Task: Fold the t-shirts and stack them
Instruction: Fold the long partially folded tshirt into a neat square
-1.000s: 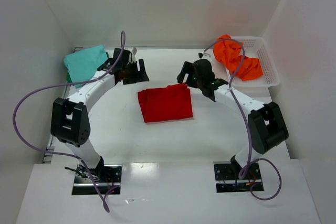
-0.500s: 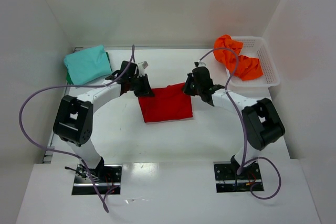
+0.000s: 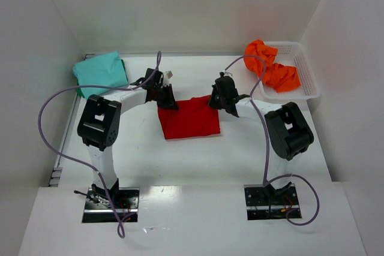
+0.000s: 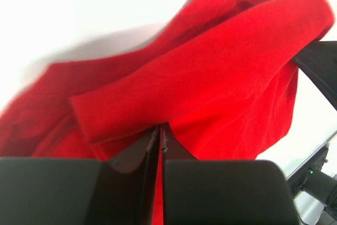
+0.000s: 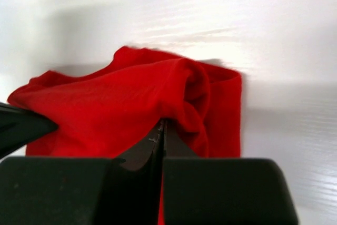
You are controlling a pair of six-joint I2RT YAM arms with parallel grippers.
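Observation:
The red t-shirt (image 3: 191, 119) lies folded in the middle of the table. My left gripper (image 3: 168, 101) is shut on its far left corner, and my right gripper (image 3: 215, 101) is shut on its far right corner. In the left wrist view the jaws (image 4: 159, 128) pinch a raised fold of the red t-shirt (image 4: 221, 67). Seen from the right wrist, the jaws (image 5: 162, 123) pinch bunched cloth of the red t-shirt (image 5: 100, 109). A teal t-shirt (image 3: 101, 73) lies folded at the far left. The orange t-shirt (image 3: 271, 67) is crumpled in the basket.
A white mesh basket (image 3: 306, 85) stands at the far right against the wall. White walls close in the table at the back and on both sides. Purple cables loop from both arms over the table.
Both grippers came inward from open positions onto the red t-shirt's far corners and shut on them. The far edge of the cloth is now bunched and lifted.

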